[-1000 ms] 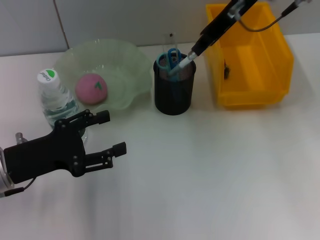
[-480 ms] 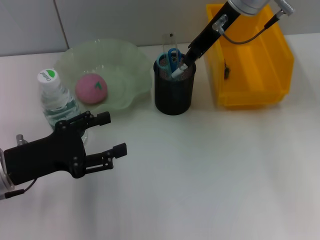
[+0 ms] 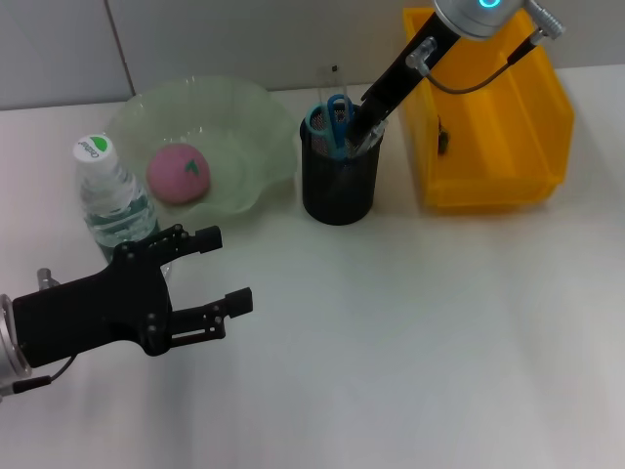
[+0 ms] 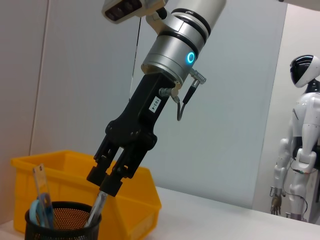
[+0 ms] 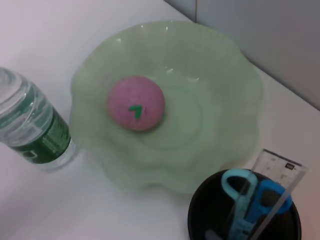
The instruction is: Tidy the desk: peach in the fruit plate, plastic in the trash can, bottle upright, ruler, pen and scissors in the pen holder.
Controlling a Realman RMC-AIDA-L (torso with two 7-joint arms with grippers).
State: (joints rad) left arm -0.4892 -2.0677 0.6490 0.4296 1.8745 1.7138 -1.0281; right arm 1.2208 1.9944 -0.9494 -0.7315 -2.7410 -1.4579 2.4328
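Observation:
My right gripper (image 3: 367, 115) reaches down over the black mesh pen holder (image 3: 339, 186), opening to let go of a pen (image 4: 96, 210) whose lower end is inside the holder. The blue scissors (image 3: 330, 115) and the clear ruler (image 5: 277, 172) stand in the same holder. A pink peach (image 3: 179, 173) lies in the green fruit plate (image 3: 249, 117). Left of the plate, the bottle (image 3: 109, 191) stands upright. My left gripper (image 3: 227, 269) hovers open and empty near the bottle. The plastic is out of view.
The yellow trash can (image 3: 488, 186) stands right of the pen holder, with a small dark thing (image 3: 442, 139) inside. A white humanoid robot (image 4: 300, 150) stands far off in the left wrist view.
My right gripper has come down and carried the pen deeper into the pen holder, so less of it shows. The left arm has drifted slightly.

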